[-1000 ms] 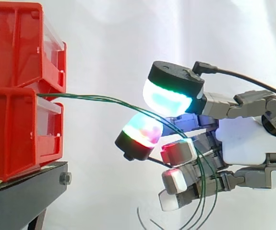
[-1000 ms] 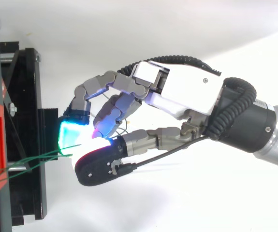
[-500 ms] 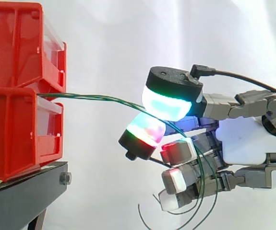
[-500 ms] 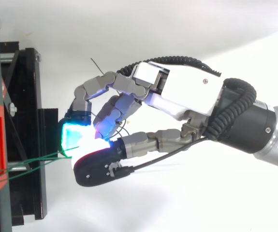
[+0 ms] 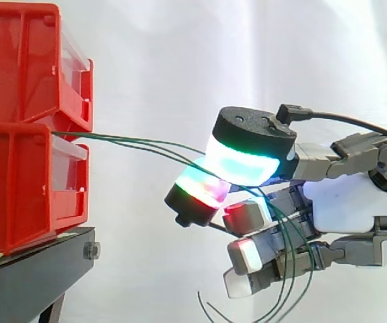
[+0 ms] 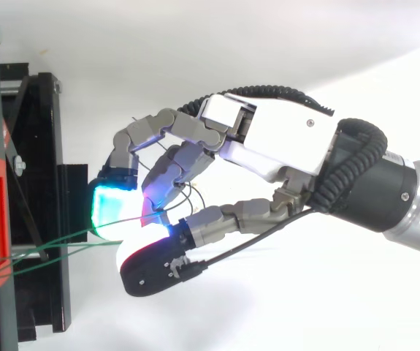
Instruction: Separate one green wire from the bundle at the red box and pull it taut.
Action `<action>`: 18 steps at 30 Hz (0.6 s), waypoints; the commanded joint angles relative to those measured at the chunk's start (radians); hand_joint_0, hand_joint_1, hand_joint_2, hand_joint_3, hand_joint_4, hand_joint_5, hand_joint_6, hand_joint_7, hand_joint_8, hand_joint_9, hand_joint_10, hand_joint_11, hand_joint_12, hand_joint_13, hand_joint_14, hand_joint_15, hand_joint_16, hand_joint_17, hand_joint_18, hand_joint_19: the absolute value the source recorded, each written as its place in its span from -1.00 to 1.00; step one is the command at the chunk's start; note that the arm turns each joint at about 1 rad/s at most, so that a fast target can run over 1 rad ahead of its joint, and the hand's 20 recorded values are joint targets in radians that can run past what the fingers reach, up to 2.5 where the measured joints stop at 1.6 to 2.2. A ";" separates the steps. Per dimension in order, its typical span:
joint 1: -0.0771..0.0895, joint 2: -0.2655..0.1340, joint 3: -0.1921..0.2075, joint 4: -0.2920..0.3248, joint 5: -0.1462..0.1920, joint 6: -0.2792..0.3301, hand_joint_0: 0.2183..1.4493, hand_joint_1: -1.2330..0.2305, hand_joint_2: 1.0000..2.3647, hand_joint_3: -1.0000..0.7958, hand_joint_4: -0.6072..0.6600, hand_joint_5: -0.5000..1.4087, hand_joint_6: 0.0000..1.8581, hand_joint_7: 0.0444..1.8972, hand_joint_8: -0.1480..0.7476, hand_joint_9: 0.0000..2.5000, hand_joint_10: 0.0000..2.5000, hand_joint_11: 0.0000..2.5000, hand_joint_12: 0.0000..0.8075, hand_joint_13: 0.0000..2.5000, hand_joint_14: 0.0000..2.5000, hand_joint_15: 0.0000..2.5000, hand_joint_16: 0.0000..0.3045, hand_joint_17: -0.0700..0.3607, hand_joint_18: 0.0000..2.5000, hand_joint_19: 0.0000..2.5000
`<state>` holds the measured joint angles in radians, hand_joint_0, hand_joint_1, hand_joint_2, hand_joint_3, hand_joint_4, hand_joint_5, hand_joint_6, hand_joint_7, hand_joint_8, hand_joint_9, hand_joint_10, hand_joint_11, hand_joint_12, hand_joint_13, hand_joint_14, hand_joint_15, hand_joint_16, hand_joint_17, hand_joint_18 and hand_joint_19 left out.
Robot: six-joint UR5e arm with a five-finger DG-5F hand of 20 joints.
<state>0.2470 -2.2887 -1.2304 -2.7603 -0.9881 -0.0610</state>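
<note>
The robot hand [image 5: 355, 202] is seen nearest, brought in from the right edge with its fingers curled. The green wires [image 5: 139, 142] are pinched between the broad thumb pad [image 5: 243, 161], lit cyan-green, and a finger pad [image 5: 200, 185] lit green and red. The remaining fingers are folded round the slack. The pads are thick and rounded with black backs. The fingers are built of grey jointed segments and the palm is a smooth white shell. Loose wire tails are seen hanging below the folded fingers, curling up near the bottom edge.

From the pinch the wires are led left, thin and glossy and slightly bowed, across open air. Clear room is left between the robot hand and the red bins [image 5: 18, 188]. The wires are taken in at the seam between the upper and lower bin. The bins are stacked two high, in moulded red plastic with clear fronts, and carried on the black stand [image 5: 31, 276], a bolt head set in its end face. The white curtain [image 5: 166, 54] is hung behind, plain and softly folded.

In the top view the strands [image 6: 56, 245] are seen splayed apart over the stand's edge. The wire height and hanging tails are given by the side view.
</note>
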 commanded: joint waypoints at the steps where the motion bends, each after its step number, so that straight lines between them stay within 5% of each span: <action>1: 0.000 0.000 0.000 -0.004 -0.001 0.012 -0.42 -0.47 -1.00 -0.44 0.10 -0.66 -0.05 -0.02 -0.08 -0.09 -0.98 -0.07 -0.19 -0.25 -0.98 -0.39 -0.64 -0.10 -0.50 -0.42; 8: -0.002 0.002 0.000 -0.004 -0.001 0.018 -0.48 0.04 -1.00 -0.44 0.11 -0.64 -0.09 0.02 -0.03 -0.04 -0.98 -0.08 -0.10 -0.21 -0.98 -0.39 -0.62 -0.06 -0.48 -0.40; 18: -0.005 0.000 0.006 -0.005 -0.001 0.018 -0.37 -0.10 -0.97 -0.22 0.11 -0.65 -0.09 0.10 -0.04 -0.06 -0.98 -0.06 -0.13 -0.22 -0.98 -0.39 -0.62 -0.08 -0.48 -0.40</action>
<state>0.2438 -2.2883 -1.2267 -2.7643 -0.9894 -0.0430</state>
